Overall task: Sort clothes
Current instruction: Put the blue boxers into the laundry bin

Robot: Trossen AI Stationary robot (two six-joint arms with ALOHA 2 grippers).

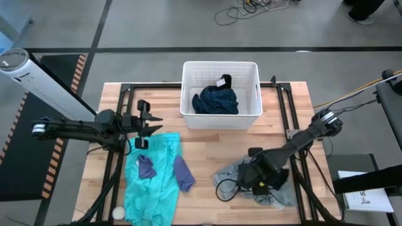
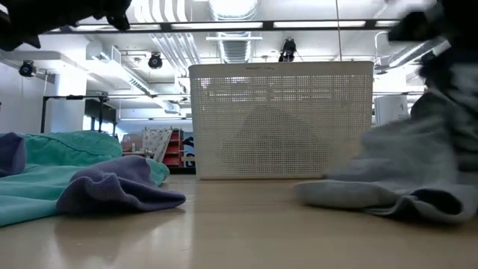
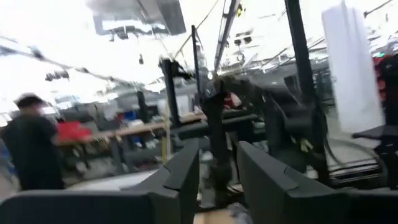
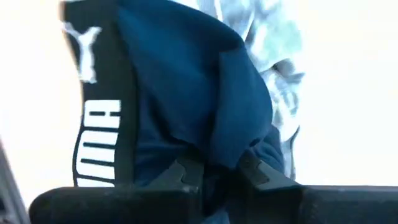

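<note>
My right gripper is shut on the dark white-printed garment at the table's near right, over the grey garment. The grey garment also shows in the low view, with its lower part lying on the table. My left gripper is open and empty, raised above the far end of the turquoise garment, which lies flat at the near left. Two purple pieces lie on the turquoise garment. The navy patterned garment lies in the white basket. My right gripper pinches a bunched fold of the dark garment between its two fingers. The garment's white-printed band runs beside the hold. Pale grey cloth shows behind it. The arm hides the hold in the high view.
The white slatted basket stands at the table's far middle. A small white ball lies at the near left edge. Bare wood lies between the basket and the garments. A person stands in the room beyond.
</note>
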